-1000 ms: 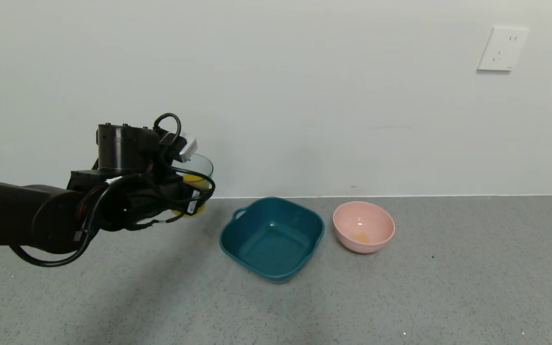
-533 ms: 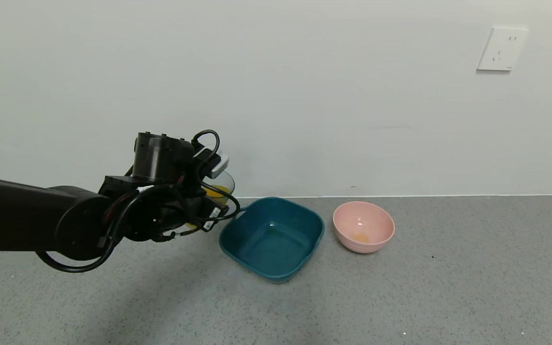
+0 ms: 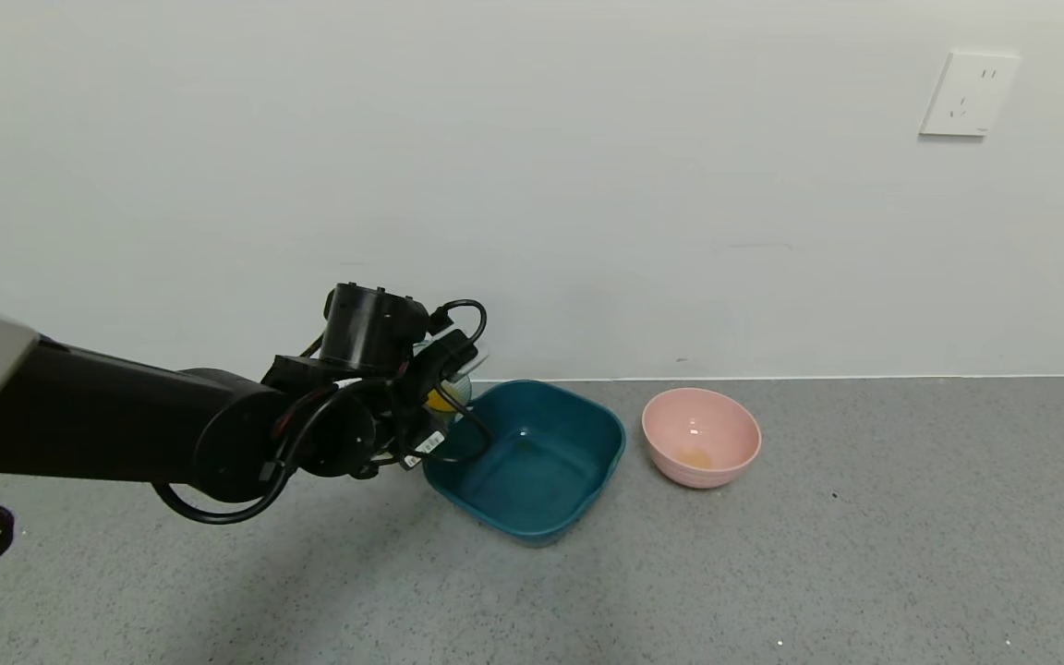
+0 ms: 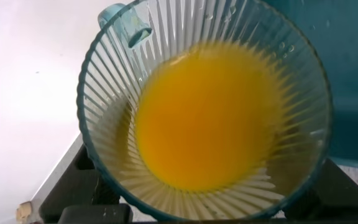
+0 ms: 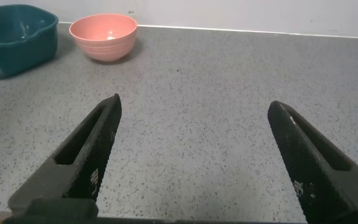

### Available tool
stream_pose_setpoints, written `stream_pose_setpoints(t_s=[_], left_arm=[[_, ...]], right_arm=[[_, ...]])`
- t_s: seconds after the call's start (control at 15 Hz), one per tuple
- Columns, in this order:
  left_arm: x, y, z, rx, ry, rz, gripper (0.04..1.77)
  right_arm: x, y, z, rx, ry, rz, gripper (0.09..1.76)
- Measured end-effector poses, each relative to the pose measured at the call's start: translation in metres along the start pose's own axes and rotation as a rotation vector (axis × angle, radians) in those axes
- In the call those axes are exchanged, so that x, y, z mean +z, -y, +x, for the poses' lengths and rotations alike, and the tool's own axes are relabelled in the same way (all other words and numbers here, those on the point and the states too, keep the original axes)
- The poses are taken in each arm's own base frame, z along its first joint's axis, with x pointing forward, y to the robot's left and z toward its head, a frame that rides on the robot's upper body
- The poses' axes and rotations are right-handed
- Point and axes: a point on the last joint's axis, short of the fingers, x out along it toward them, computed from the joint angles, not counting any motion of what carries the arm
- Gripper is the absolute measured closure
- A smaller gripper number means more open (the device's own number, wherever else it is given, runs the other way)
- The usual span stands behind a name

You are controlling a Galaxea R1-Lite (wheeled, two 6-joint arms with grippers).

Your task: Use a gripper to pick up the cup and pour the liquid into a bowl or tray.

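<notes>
Left gripper (image 3: 440,392) clasps the cup (image 3: 447,392) at the far-left side of the teal basin (image 3: 541,480), beside its small loop handle. From the head camera most of the cup is hidden behind the black claw, its looped cables and the cylindrical camera; only a sliver of pale ribbed plastic and a spot of orange liquid (image 3: 440,401) show past them. The left wrist camera gives what the head view hides: it looks straight into the cup (image 4: 204,109), whose ribbed translucent wall rings a pool of opaque orange-yellow liquid (image 4: 207,118) that sits in the bottom. Through and past the rim, the basin's dark teal wall (image 4: 353,56) appears just beyond the cup.

Beyond the basin, on the side away from the left gripper, stands a round pink bowl (image 3: 700,436), close to the basin but not touching it, with a small yellowish trace inside.

Only the right wrist camera shows the right gripper (image 5: 194,155): its two black fingers (image 5: 82,152) are spread wide with nothing between them, raised well above the surface, well apart from the basin (image 5: 17,40) and pink bowl (image 5: 103,36).

Everything rests on a grey speckled surface (image 3: 772,573) that meets a plain white wall (image 3: 587,185); a white socket plate (image 3: 968,94) is mounted on the wall far to the right.
</notes>
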Motion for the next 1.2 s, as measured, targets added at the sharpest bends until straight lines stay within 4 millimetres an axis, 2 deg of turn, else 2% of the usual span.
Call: stream_pose_setpoints(t_s=[0.73, 1.2], left_arm=[[0.029, 0.010, 0.006, -0.053, -0.148, 0.213, 0.49], [0.045, 0.017, 0.011, 0.017, -0.210, 0.342, 0.49]], right_arm=[[0.000, 0.000, 0.000, 0.000, 0.000, 0.000, 0.14], [0.000, 0.000, 0.000, 0.000, 0.000, 0.000, 0.14]])
